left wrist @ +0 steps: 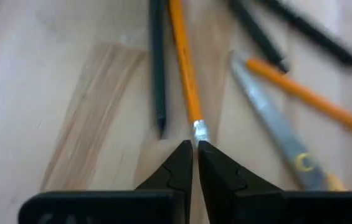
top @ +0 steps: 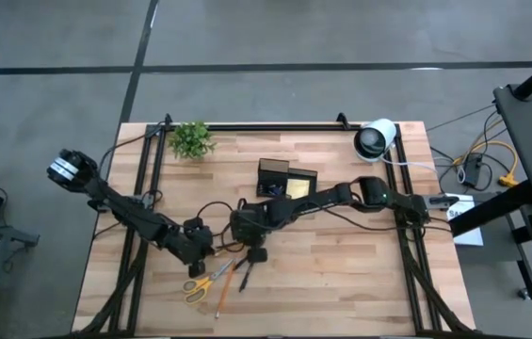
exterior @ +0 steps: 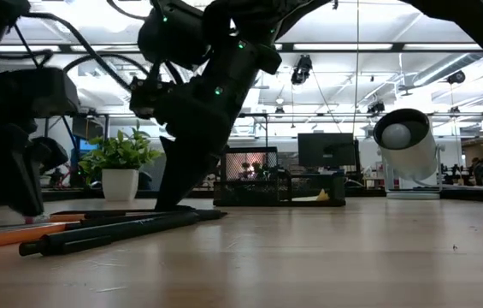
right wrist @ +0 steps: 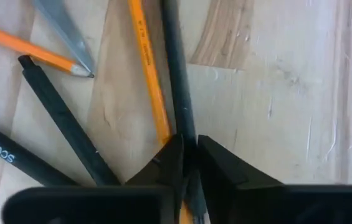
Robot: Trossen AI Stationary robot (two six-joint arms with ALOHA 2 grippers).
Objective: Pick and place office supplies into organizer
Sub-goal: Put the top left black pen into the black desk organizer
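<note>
Right gripper (right wrist: 188, 163) is down at the table surface among the loose supplies, its two fingers closed narrowly on a dark pen (right wrist: 177, 74) that runs straight out between the tips. An orange pencil (right wrist: 147, 74) with printed lettering lies just beside that pen, nearly parallel to it. Two further dark pens (right wrist: 60, 121) lie near, one bearing white lettering, together with a second, sharpened orange pencil (right wrist: 29, 50) and the grey scissor blades (right wrist: 63, 31).

Left gripper (left wrist: 195, 163) sits low beside the same cluster, fingers pressed together with nothing between them, tips at the metal end of an orange pencil (left wrist: 184, 62). The yellow-handled scissors (top: 200, 282) lie at the near edge of the group.

Farther back, mid-table, stands the black mesh organizer (top: 284, 179), two compartments, with something yellow showing in the right one. The small green plant (top: 191, 139) and the white lamp (top: 375, 138) stand at the table's (top: 341, 273) far edge.
</note>
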